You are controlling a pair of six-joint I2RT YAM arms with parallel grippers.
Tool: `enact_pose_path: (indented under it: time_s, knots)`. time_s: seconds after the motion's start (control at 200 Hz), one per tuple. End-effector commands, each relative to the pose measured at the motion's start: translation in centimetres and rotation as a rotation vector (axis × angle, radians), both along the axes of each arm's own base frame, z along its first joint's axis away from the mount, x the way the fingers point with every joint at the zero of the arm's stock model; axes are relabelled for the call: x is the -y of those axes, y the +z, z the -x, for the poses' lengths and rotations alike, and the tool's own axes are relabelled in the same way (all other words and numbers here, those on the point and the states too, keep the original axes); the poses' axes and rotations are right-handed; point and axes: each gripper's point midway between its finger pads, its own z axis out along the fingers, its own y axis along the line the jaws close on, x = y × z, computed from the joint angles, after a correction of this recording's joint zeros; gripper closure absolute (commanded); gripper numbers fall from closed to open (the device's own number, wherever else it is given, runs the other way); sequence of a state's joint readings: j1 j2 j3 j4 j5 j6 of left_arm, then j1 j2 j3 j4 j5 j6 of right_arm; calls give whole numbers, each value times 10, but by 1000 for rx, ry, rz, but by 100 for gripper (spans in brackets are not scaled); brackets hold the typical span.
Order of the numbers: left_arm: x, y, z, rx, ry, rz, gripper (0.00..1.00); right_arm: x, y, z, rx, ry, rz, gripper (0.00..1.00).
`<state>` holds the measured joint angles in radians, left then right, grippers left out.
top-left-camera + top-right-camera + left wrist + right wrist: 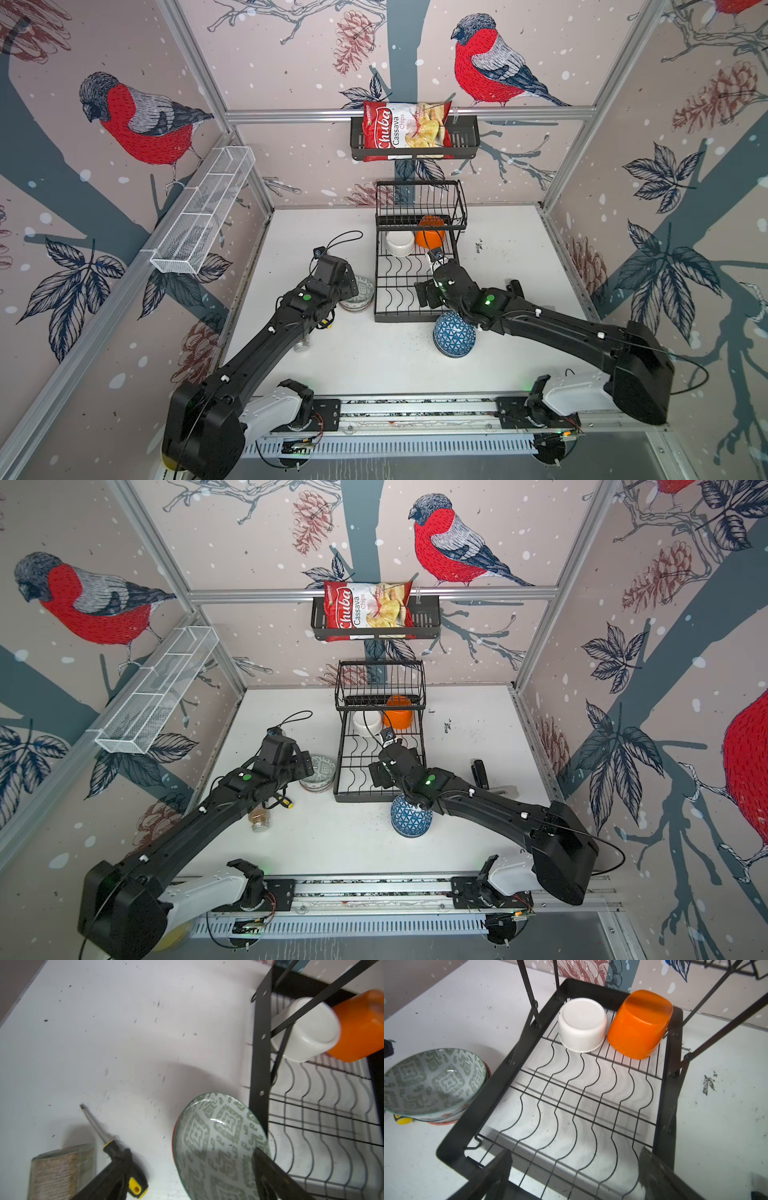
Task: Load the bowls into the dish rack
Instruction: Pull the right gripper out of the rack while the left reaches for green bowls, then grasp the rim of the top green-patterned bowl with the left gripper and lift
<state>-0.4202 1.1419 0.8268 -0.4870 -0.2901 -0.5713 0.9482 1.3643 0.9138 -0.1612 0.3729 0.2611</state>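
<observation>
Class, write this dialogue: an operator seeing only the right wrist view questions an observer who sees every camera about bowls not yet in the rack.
Operator: Beyond the green-patterned bowl, any bowls left?
Observer: A blue patterned bowl stands upright on the table before the dish rack, partly under the right arm.
Operator: Where's the left gripper?
Observer: Open, one finger over the green-patterned bowl, the other over a screwdriver.
</observation>
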Motion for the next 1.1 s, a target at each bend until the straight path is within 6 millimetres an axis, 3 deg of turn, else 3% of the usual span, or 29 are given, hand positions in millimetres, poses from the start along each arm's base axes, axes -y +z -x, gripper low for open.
enact_pose_path:
  time_s: [0.0, 0.155, 0.44, 0.46, 0.55, 0.845, 0.89, 1.096]
  knots:
    - [-6, -12, 9, -98, -4, -60, 13, 5, 5, -4, 33, -36, -13, 5]
    - [-10, -19, 7, -164, 9, -108, 21, 10, 9, -5, 64, -49, -24, 5]
    - [-9, -32, 2, -251, -19, -167, 45, 20, 18, -3, 116, -49, -56, 5]
    - [-9, -33, 2, -258, -22, -170, 46, 22, 27, -1, 133, -50, -79, 5]
    - [-10, -41, 5, -295, -29, -187, 51, 24, 29, -1, 134, -48, -87, 5]
    - [-7, -57, 6, -354, -39, -194, 70, 22, 19, -4, 116, -48, -68, 5]
    - [-7, -57, 5, -354, -38, -193, 73, 20, 11, -5, 101, -46, -45, 5]
    - [-6, -51, 1, -323, -39, -184, 81, 17, 8, -6, 97, -40, -43, 5]
